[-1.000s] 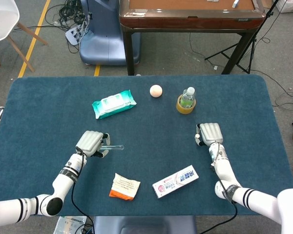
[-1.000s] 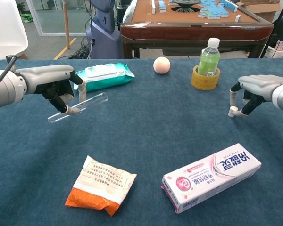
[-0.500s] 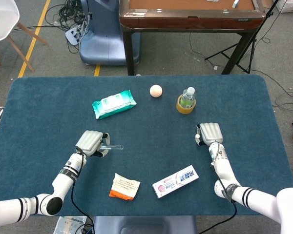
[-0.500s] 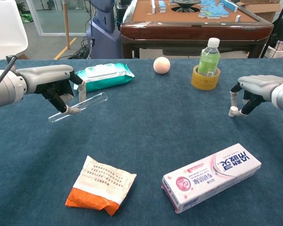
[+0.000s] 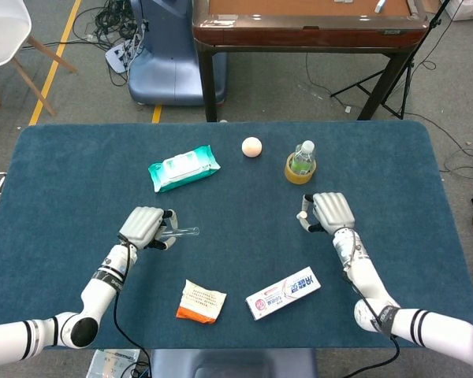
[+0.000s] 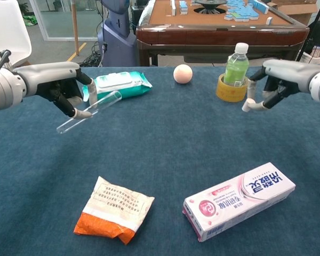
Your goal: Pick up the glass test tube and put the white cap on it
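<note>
glass test tube [image 6: 89, 111] pinched in left robot hand [image 6: 64, 88]; right robot hand [image 6: 277, 80] pinches white cap [image 6: 246, 106].

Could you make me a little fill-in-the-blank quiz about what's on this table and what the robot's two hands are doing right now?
1. The left hand holds a glass ____ above the table.
2. The right hand pinches a small white ____.
3. The green bottle stands inside a roll of ____.
4. The toothpaste box lies beside an orange and white ____.

Missing words: test tube; cap; tape; packet
</note>
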`<state>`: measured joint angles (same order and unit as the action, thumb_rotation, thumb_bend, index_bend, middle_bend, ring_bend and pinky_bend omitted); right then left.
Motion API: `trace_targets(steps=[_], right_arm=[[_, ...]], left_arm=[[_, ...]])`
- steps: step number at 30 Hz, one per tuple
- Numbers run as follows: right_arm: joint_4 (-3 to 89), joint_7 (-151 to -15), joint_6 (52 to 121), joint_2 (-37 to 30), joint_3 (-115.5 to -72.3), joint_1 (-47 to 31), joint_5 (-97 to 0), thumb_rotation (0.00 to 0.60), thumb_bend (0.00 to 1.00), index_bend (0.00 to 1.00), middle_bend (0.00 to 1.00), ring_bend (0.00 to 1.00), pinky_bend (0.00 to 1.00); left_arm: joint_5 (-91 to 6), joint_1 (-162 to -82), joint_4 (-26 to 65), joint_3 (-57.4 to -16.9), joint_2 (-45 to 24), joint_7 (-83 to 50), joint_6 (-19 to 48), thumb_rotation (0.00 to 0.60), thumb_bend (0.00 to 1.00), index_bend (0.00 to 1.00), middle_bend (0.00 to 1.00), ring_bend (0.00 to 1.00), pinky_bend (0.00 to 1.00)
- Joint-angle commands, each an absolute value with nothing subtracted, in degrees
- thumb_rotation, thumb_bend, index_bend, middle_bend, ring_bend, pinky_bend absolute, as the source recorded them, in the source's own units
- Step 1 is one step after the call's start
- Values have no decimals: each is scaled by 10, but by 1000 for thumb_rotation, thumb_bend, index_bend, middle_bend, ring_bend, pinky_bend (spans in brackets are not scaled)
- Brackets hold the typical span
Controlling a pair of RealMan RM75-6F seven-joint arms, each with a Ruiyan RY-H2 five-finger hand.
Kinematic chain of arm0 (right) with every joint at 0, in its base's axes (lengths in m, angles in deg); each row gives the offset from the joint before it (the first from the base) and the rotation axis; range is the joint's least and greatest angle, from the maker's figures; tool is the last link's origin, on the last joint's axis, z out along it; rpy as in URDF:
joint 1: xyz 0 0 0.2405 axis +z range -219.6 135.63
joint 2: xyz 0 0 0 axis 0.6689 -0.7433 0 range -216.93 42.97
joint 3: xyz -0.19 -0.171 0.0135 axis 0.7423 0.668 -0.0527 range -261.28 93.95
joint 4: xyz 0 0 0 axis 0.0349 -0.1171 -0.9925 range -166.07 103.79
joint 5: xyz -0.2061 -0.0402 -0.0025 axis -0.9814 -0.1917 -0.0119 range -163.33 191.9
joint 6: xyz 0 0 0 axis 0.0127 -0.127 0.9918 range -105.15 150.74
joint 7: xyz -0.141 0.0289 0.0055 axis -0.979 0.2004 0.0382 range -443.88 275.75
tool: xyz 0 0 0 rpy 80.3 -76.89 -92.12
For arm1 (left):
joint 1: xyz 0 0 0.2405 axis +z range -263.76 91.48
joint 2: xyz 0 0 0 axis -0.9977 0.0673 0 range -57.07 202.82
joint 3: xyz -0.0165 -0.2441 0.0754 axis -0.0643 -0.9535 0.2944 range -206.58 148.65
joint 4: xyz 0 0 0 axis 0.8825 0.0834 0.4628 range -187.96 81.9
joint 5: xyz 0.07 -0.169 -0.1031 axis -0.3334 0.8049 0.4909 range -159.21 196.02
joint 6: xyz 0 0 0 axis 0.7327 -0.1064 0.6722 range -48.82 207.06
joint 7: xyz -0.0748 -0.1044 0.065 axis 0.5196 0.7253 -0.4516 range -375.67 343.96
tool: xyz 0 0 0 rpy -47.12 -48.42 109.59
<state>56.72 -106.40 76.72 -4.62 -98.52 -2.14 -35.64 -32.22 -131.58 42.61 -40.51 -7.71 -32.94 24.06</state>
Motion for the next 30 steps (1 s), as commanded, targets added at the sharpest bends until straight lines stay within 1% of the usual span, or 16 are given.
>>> trace_targets(steps=[1,5,11,20,30], right_arm=[[691,-995,799,-121,-1018,-41,-433,600,388,566,969,1000,1000],[756,-972,811,-148,-1027,-42,-473,600,388,569,971,1000,1000],[802,-953,814,-155,-1033,-32,-497,600,388,571,971,1000,1000],[828,-966,817,-143,-1028,-11,-495,600,388,573,971,1000,1000],[829,-995,821,-124,-1013,8,-474,600,388,573,971,1000,1000]], left_arm=[[-318,-1314,443,-416,-70,-309,246,600,321,560,915,956,1000],[-309,-1314,465,-428,-65,-283,257,600,321,560,915,956,1000],[-300,-1321,487,-439,-69,-269,260,600,321,560,915,956,1000],[-285,-1336,501,-450,-82,-263,257,600,321,560,915,956,1000],[-253,-1360,506,-458,-94,-272,258,600,321,560,915,957,1000]])
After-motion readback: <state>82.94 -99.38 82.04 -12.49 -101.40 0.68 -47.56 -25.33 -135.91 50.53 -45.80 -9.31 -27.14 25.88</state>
